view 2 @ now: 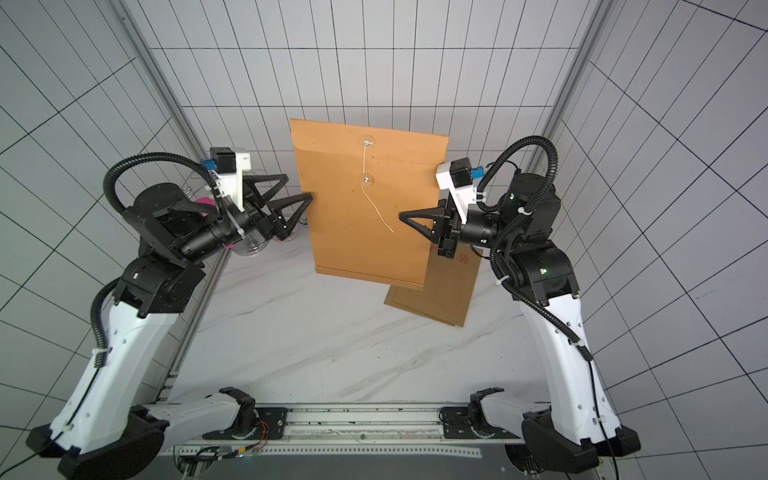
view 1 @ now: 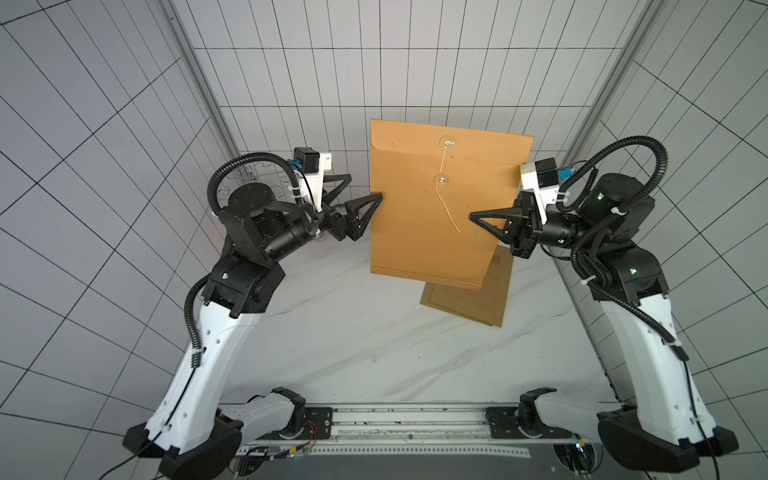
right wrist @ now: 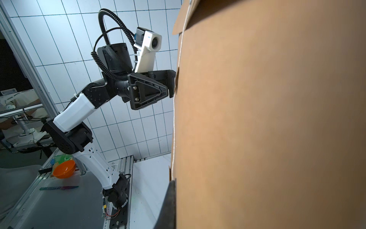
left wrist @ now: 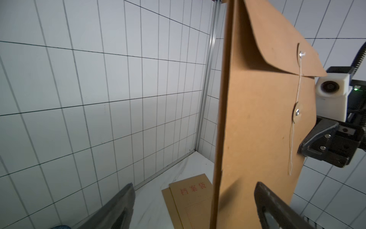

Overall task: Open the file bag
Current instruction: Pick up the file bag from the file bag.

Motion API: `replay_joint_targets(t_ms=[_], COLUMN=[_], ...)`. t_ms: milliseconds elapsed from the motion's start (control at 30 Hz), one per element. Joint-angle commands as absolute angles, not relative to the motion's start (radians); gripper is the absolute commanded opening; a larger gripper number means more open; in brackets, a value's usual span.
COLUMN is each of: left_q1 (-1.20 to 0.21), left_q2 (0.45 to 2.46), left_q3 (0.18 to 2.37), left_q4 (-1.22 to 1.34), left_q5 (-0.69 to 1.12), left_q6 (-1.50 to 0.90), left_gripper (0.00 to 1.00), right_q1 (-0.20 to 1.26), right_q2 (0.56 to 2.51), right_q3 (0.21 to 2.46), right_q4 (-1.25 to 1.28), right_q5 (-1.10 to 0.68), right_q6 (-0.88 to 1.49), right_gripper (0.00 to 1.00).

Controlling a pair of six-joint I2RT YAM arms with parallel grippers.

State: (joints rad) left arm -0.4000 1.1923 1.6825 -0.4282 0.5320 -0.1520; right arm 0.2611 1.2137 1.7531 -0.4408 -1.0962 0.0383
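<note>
- File bag (view 1: 419, 232): brown, upright in the air above the table (view 1: 353, 332), flap (view 1: 449, 139) folded down.
- String (view 1: 448, 210): runs from the flap disc past the lower disc, its tail hanging loose.
- Right gripper (view 1: 473, 216): jaws pinched on the bag's right edge, carrying it.
- Left gripper (view 1: 365, 186): jaws wide apart, straddling the bag's left edge.
- Spare file bags (left wrist: 190, 200): lying flat on the table beneath, red print up.

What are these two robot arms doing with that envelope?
The right gripper pinches one side edge of a brown paper file bag, holding it upright above the white table. The left gripper is open, its jaws straddling the opposite edge. The thin white string hangs loose; the flap is folded down.
</note>
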Motion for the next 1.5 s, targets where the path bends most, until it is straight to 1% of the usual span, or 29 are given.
replay_joint_targets(t_ms=[0, 133, 233, 367, 633, 700, 867, 933, 967, 1000, 1033, 1067, 1100, 1133, 1167, 1200, 1233, 1333, 1467], left_q1=[-0.395, -0.394, -0.394, -0.394, -0.396, -0.396, -0.396, -0.396, -0.396, -0.396, -0.396, -0.396, -0.396, -0.396, -0.396, -0.396, -0.396, -0.396, -0.396], left_q2=[1.186, 1.203, 1.215, 1.227, 1.232, 1.223, 1.204, 1.201, 1.2, 1.197, 1.197, 1.195, 1.195, 1.195, 1.196, 1.199, 1.201, 1.197, 1.202], left_q3=[1.679, 1.672, 1.663, 1.651, 1.64, 1.629, 1.593, 1.587, 1.586, 1.587, 1.593, 1.601, 1.61, 1.622, 1.631, 1.646, 1.66, 1.688, 1.719], left_q4=[-0.275, -0.199, -0.117, -0.042, 0.05, 0.052, 0.053, 0.053, 0.051, 0.041, 0.016, -0.01, -0.039, -0.071, -0.099, -0.133, -0.171, -0.253, -0.319], left_q5=[0.781, 0.864, 0.928, 0.984, 1.098, 1.098, 1.091, 1.085, 1.078, 1.059, 1.033, 1.0, 0.968, 0.937, 0.907, 0.875, 0.837, 0.719, 0.638], left_q6=[-0.212, -0.241, -0.29, -0.338, -0.386, -0.38, -0.365, -0.362, -0.356, -0.343, -0.322, -0.296, -0.271, -0.245, -0.226, -0.2, -0.174, -0.11, -0.054], left_gripper=[0.95, 0.94, 0.9, 0.78, 0.47, 0.39, 0.23, 0.13, 0.04, 0.0, 0.0, 0.0, 0.0, 0.0, 0.0, 0.0, 0.0, 0.0, 0.0], right_q1=[0.252, 0.252, 0.252, 0.252, 0.252, 0.252, 0.252, 0.252, 0.252, 0.252, 0.252, 0.252, 0.252, 0.252, 0.252, 0.252, 0.251, 0.252, 0.252], right_q2=[1.216, 1.216, 1.218, 1.217, 1.218, 1.218, 1.219, 1.221, 1.223, 1.221, 1.219, 1.216, 1.211, 1.206, 1.2, 1.192, 1.181, 1.148, 1.082], right_q3=[1.809, 1.812, 1.815, 1.818, 1.816, 1.814, 1.815, 1.814, 1.813, 1.811, 1.81, 1.805, 1.8, 1.795, 1.789, 1.78, 1.772, 1.726, 1.641], right_q4=[-0.474, -0.474, -0.473, -0.474, -0.473, -0.473, -0.47, -0.465, -0.464, -0.462, -0.46, -0.456, -0.454, -0.455, -0.455, -0.459, -0.465, -0.477, -0.471], right_q5=[-1.175, -1.199, -1.203, -1.211, -1.203, -1.195, -1.171, -1.166, -1.164, -1.156, -1.141, -1.118, -1.086, -1.041, -0.985, -0.915, -0.833, -0.645, -0.52], right_q6=[-0.017, -0.016, -0.011, -0.009, -0.006, -0.006, 0.0, 0.009, 0.011, 0.015, 0.019, 0.026, 0.03, 0.038, 0.046, 0.057, 0.077, 0.125, 0.121], right_gripper=[0.0, 0.0, 0.0, 0.0, 0.0, 0.0, 0.0, 0.0, 0.0, 0.0, 0.0, 0.1, 0.32, 0.56, 0.69, 0.79, 0.84, 0.84, 0.84])
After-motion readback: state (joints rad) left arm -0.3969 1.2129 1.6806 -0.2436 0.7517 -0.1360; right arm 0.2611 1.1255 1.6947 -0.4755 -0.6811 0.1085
